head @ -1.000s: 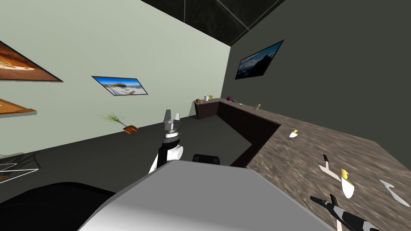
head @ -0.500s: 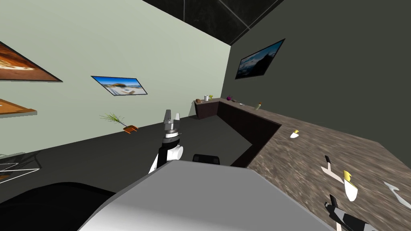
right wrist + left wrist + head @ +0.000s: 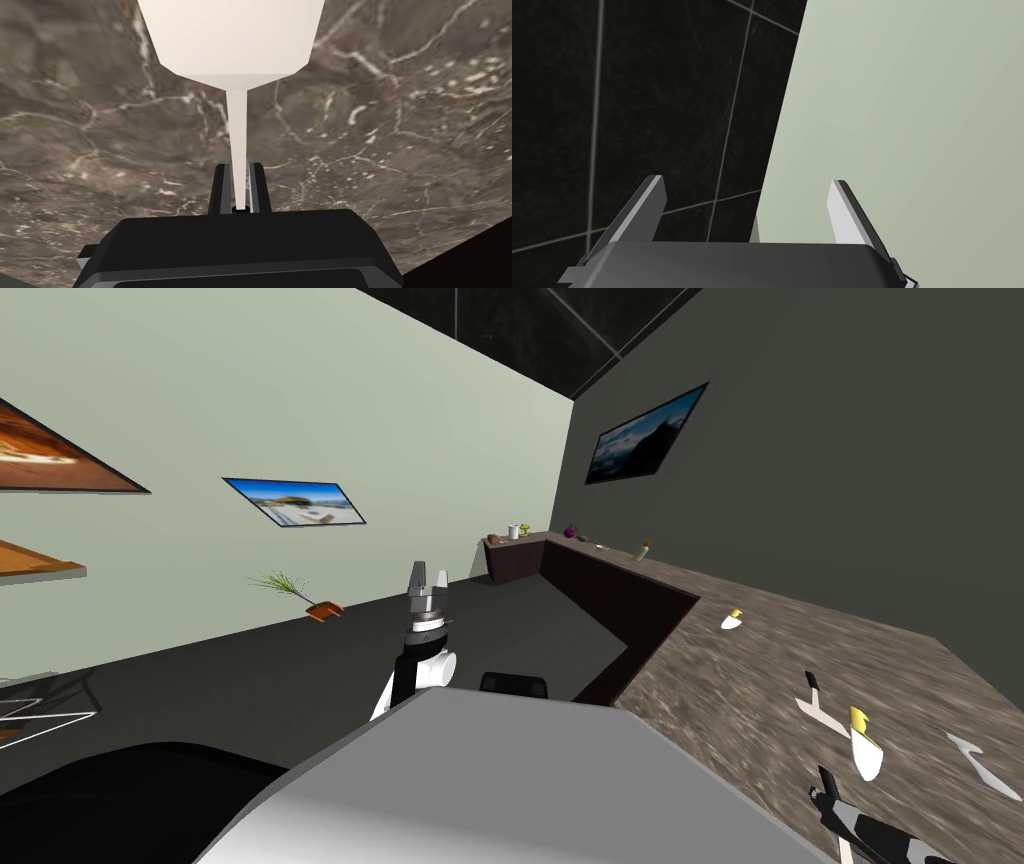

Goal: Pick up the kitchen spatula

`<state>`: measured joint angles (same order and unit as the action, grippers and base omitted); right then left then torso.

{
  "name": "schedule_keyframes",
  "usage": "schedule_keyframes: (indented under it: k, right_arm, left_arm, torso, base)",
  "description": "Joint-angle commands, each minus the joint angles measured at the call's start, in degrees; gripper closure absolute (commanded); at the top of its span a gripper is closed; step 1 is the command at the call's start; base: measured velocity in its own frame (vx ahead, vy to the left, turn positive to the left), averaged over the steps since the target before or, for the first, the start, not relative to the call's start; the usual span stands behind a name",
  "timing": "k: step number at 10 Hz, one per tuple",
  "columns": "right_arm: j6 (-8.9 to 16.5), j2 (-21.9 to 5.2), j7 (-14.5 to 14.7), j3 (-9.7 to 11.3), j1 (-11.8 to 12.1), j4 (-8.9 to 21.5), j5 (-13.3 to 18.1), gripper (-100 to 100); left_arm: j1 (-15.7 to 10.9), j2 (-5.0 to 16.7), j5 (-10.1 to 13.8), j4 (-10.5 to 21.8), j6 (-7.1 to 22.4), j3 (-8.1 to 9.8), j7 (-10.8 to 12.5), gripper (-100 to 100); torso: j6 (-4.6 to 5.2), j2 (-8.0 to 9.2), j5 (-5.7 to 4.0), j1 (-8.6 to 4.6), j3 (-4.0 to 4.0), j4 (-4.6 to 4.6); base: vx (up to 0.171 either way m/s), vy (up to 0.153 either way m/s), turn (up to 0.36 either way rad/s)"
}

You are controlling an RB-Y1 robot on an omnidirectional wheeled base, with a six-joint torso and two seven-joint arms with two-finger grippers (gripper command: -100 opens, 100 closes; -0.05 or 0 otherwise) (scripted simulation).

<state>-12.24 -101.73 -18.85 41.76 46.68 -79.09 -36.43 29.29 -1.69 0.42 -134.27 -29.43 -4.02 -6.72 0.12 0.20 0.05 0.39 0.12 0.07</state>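
The spatula (image 3: 235,45) is white, with a broad blade and a thin handle that runs back between my right gripper's fingers. My right gripper (image 3: 239,169) is shut on that handle, close over the brown marbled counter (image 3: 400,125). In the head view the right gripper (image 3: 826,785) is at the counter's near right. Just beyond it is a white blade with a yellow tip (image 3: 865,756), which is a separate utensil. My left gripper (image 3: 428,578) is raised in front of me over the dark floor, and its fingers (image 3: 842,210) stand open with nothing between them.
Two other white utensils lie on the counter: one with a dark handle (image 3: 820,708) and one at the far right (image 3: 975,763). A small white and yellow item (image 3: 733,621) sits further along. The counter's dark front edge (image 3: 640,648) bends away toward small items at the far end.
My right gripper has gone from open to shut on the spatula's handle. The head view has shifted slightly. The left arm has not moved.
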Motion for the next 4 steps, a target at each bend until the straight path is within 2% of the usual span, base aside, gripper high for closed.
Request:
schedule_keyframes:
  k: [1,2,3,4]
  right_arm:
    - [-0.2,-0.6,-1.6,1.6,-1.7,0.1,1.2,100]
    - [-0.6,-2.4,-2.1,1.7,-1.5,-0.7,0.5,100]
    - [-0.3,-1.5,-2.3,2.1,-2.2,-0.2,1.5,100]
    - [-0.4,-1.7,-2.8,2.3,-2.4,-0.2,1.7,0]
  left_arm:
    - [0.0,0.0,0.0,0.0,0.0,0.0,0.0,0]
    - [0.0,0.0,0.0,0.0,0.0,0.0,0.0,0]
    - [0.0,0.0,0.0,0.0,0.0,0.0,0.0,0]
    - [0.0,0.0,0.0,0.0,0.0,0.0,0.0,0]
  torso:
    - [0.0,0.0,0.0,0.0,0.0,0.0]
    - [-0.02,-0.01,-0.02,-0.03,0.0,0.0]
    - [-0.02,-0.02,0.0,-0.03,-0.01,0.0]
    - [0.0,-0.05,-0.04,-0.08,-0.03,-0.01]
  base:
    - [-0.028,0.024,-0.007]
    - [-0.03,0.025,-0.02]
    - [-0.014,0.012,-0.002]
    - [0.0,0.0,0.0]
